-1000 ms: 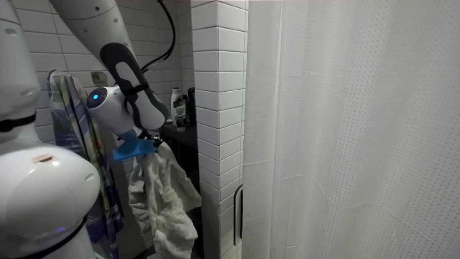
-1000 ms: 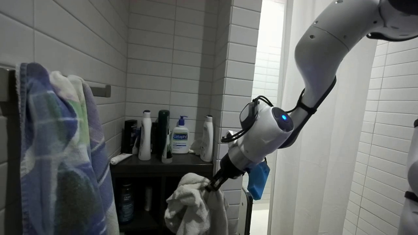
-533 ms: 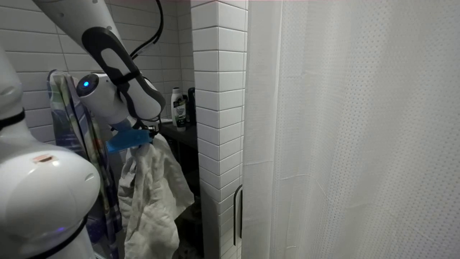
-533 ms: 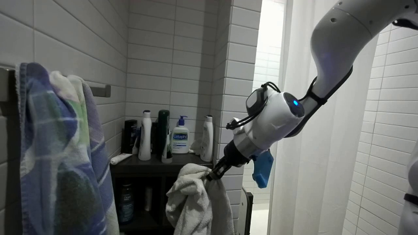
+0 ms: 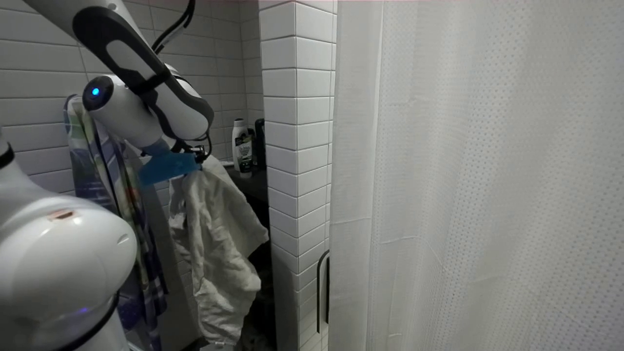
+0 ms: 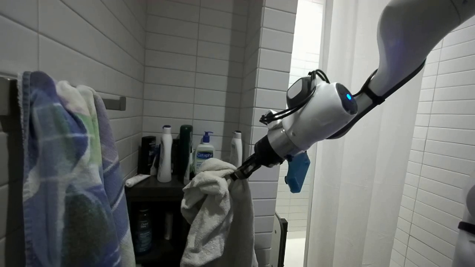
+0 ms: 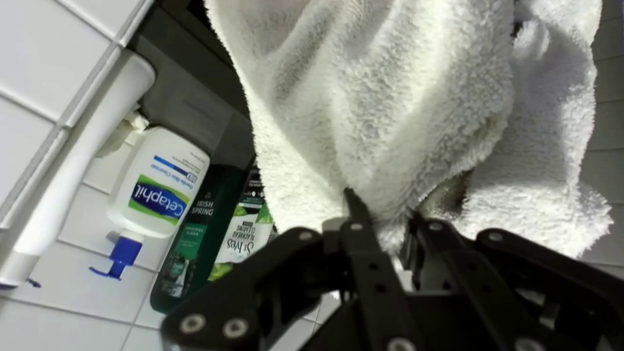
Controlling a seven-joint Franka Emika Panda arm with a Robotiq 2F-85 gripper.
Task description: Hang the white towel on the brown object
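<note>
The white towel hangs bunched from my gripper, in both exterior views. It fills much of the wrist view. My gripper points down and toward the shelf. In the wrist view its fingers are closed on a fold of the towel. A grey-brown bar is fixed to the tiled wall, and a coloured towel hangs over it. The gripper is lower than the bar and well to its right in that view. The towel's lower end runs out of that frame.
A dark shelf unit stands behind the white towel. It carries several bottles, among them a Cetaphil pump bottle and a white bottle. A tiled pillar and a white curtain stand to the side. A blue block is on the wrist.
My gripper has risen with the towel still held. The towel's top now covers part of the shelf edge and lower parts of some bottles. The arm has shifted up.
</note>
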